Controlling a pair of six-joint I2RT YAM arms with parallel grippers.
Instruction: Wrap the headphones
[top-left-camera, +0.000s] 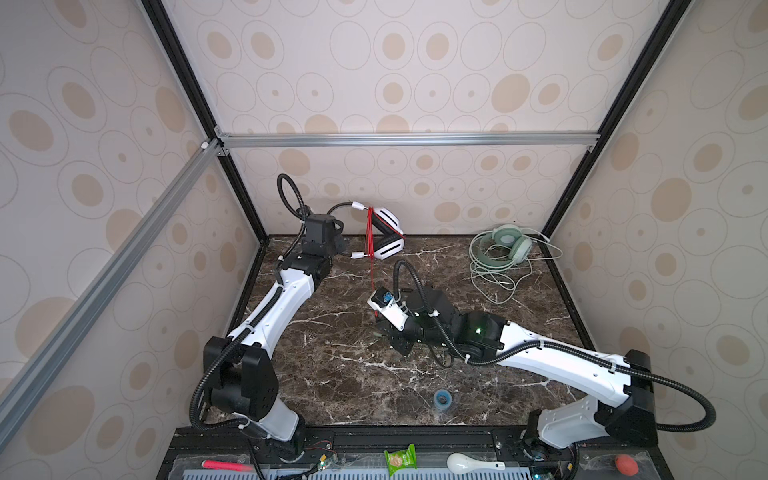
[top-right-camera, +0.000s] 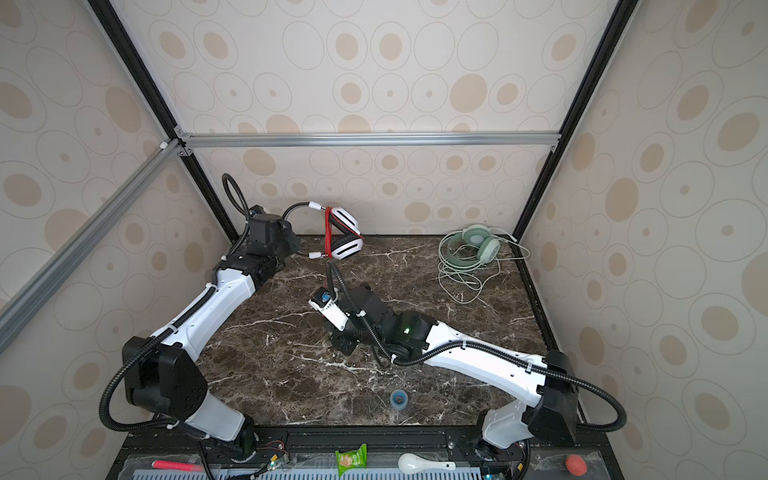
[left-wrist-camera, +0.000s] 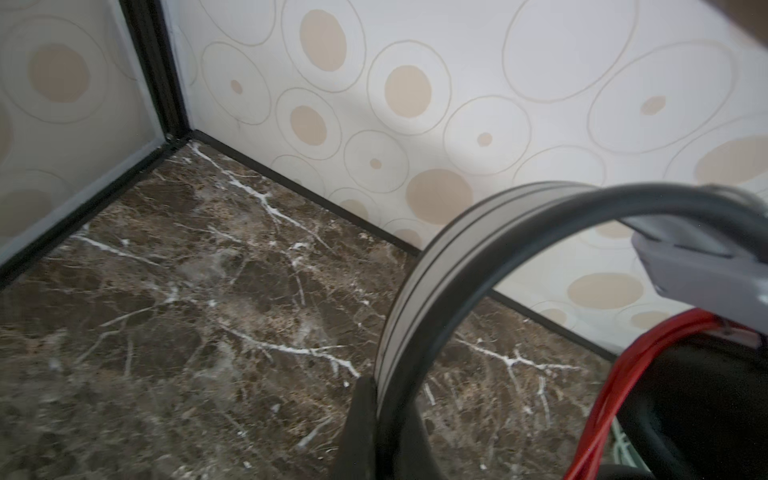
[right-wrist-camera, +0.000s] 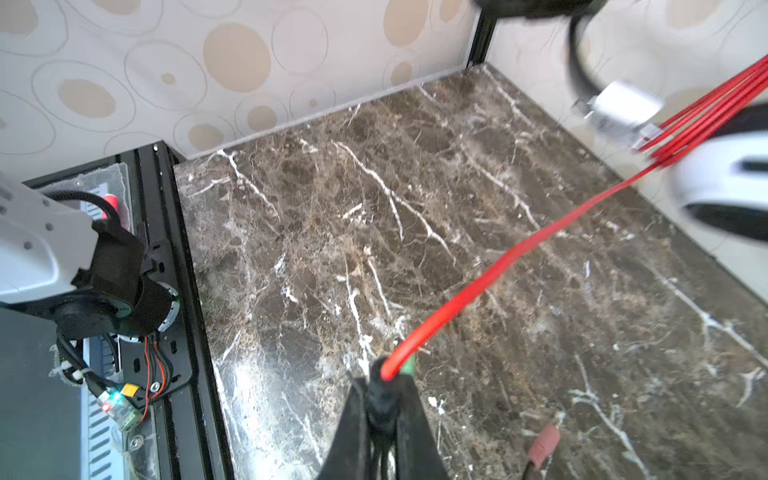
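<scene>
Closest in, a blue roll of tape sits near the front edge of the table, and around the middle the right gripper is pinched tight on the red cord, which runs straight up to the white headphones. Those are up off the table over the back, a little left of centre, cord looped around them, with the left gripper squeezed on the grey headband. The green headphones lie in the far right corner, green cord in a loose heap.

Held headphones above table back-centre; loose headphones on table back-right.
</scene>
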